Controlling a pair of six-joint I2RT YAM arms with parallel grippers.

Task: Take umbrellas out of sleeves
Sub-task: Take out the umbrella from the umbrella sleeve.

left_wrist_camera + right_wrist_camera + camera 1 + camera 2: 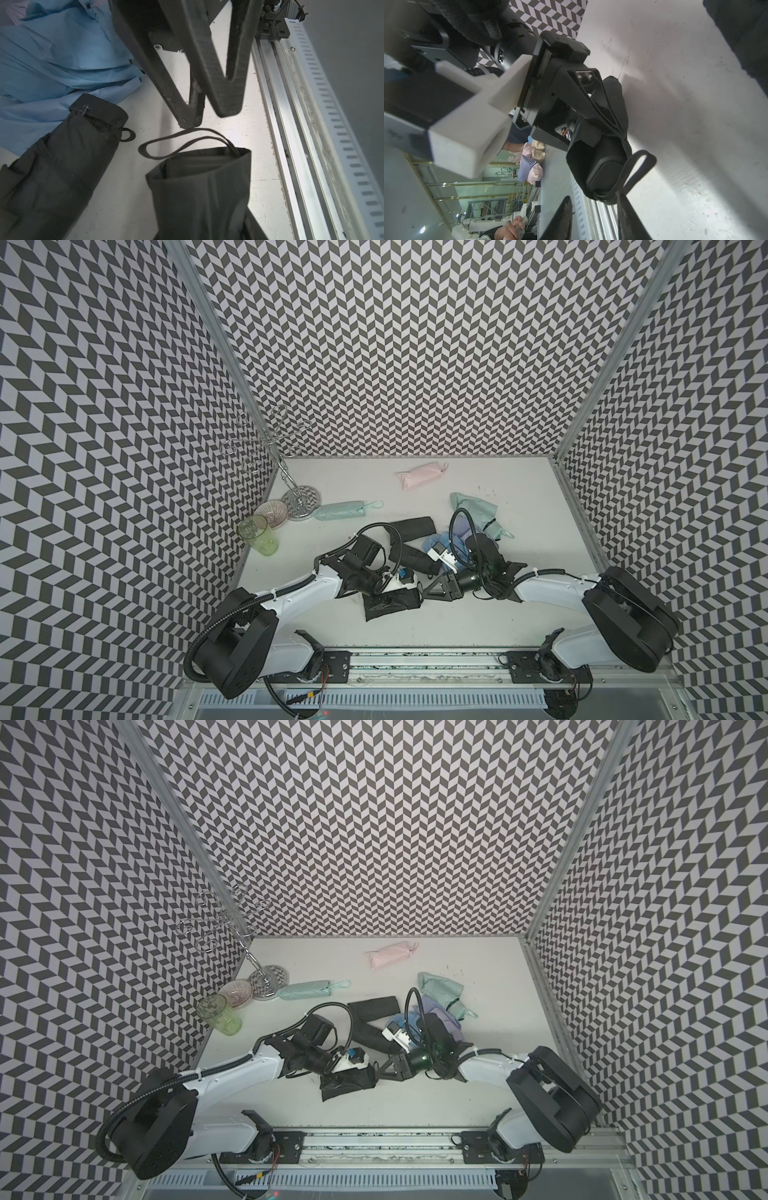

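Observation:
My left gripper [405, 591] is shut on a black umbrella [388, 603] still in its black sleeve [199, 187], near the table's front middle. The umbrella's handle end [604, 174] is inside the sleeve mouth and its wrist loop sticks out. My right gripper [423, 591] points at that end, its fingertips [191, 120] slightly apart just above the loop with nothing between them. A second black umbrella [62, 155] lies beside light blue fabric [52, 62]. In both top views a pink umbrella [419, 475] and a mint one [338, 510] lie sleeved farther back.
A loose mint umbrella [473, 510], a lavender one [465, 529] and the light blue fabric are piled behind the right wrist. A green glass [258, 535], a ribbed bowl [271, 512] and a chrome rack [291, 489] stand at the left wall. A metal rail [415, 655] runs along the front edge.

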